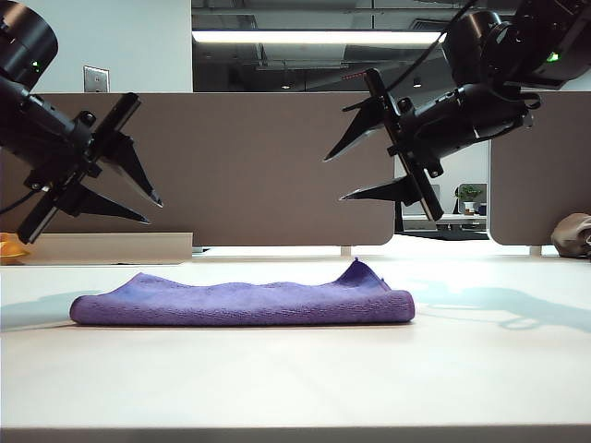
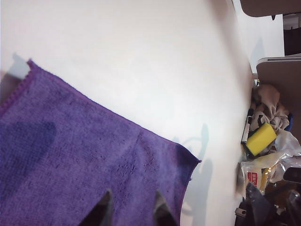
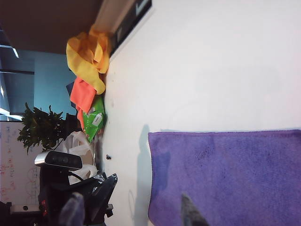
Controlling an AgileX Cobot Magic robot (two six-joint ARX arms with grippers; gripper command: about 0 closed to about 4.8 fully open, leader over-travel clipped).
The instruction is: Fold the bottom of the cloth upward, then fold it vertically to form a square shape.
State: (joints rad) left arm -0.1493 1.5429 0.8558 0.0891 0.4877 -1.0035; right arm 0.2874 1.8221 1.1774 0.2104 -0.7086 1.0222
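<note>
From the front, a pale table [image 1: 295,369] runs wide under a strip of ceiling light, with two brown partition panels [image 1: 277,166] behind it; one purple cloth [image 1: 242,302] lies folded flat near the middle of the table, one corner poking up at its right end; two black arms hang above it, well clear; the left gripper [image 1: 152,208] hovers over the cloth's left end with its jaws slightly open and nothing between them; the right gripper [image 1: 334,175] hovers over the right end, jaws wide apart and empty too; a grey bundle [image 1: 572,235] sits at the far right edge, and a small potted plant [image 1: 469,197] shows between the panels.

From the left wrist, the cloth [image 2: 84,174] fills the lower part of the view on bare white table; two dark fingertips [image 2: 101,212] of the left gripper [image 2: 129,212] stand apart above it, not touching it; along the table's edge lies a heap of clutter, with one yellow sponge [image 2: 260,139] and crumpled beige fabric [image 2: 268,106] among plastic wrappers.

From the right wrist, the cloth [image 3: 225,179] lies with a straight stitched edge; two blurred fingertips [image 3: 190,212] of the right gripper [image 3: 129,212] stand far apart; by the table's edge sit one yellow rag [image 3: 87,59], one orange rag [image 3: 83,96], one green packet [image 3: 94,120], a webcam [image 3: 59,160] and a leafy plant [image 3: 40,127].
</note>
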